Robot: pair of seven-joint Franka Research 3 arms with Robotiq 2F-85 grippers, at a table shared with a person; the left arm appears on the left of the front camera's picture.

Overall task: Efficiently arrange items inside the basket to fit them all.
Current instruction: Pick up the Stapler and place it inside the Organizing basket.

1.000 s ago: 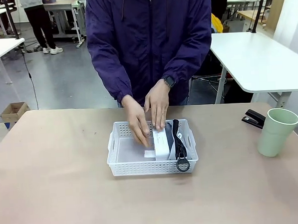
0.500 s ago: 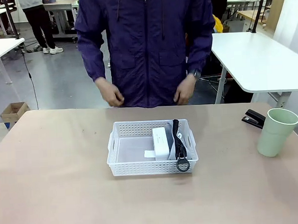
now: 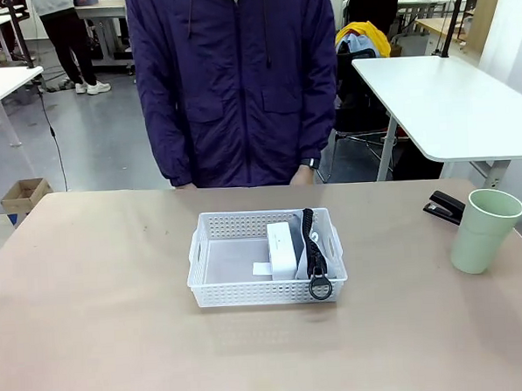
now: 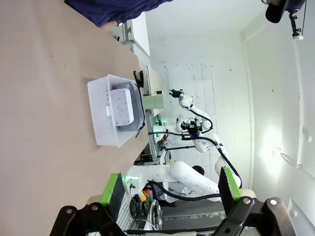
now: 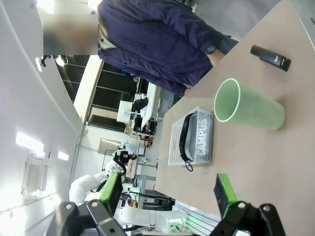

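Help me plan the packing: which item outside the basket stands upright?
The pale green cup, standing mouth up on the right; the black stapler just behind it lies flat.

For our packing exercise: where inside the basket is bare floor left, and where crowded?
Bare: the basket floor's left half, between its left wall and the small white box. Crowded: right half, box against grey pouch.
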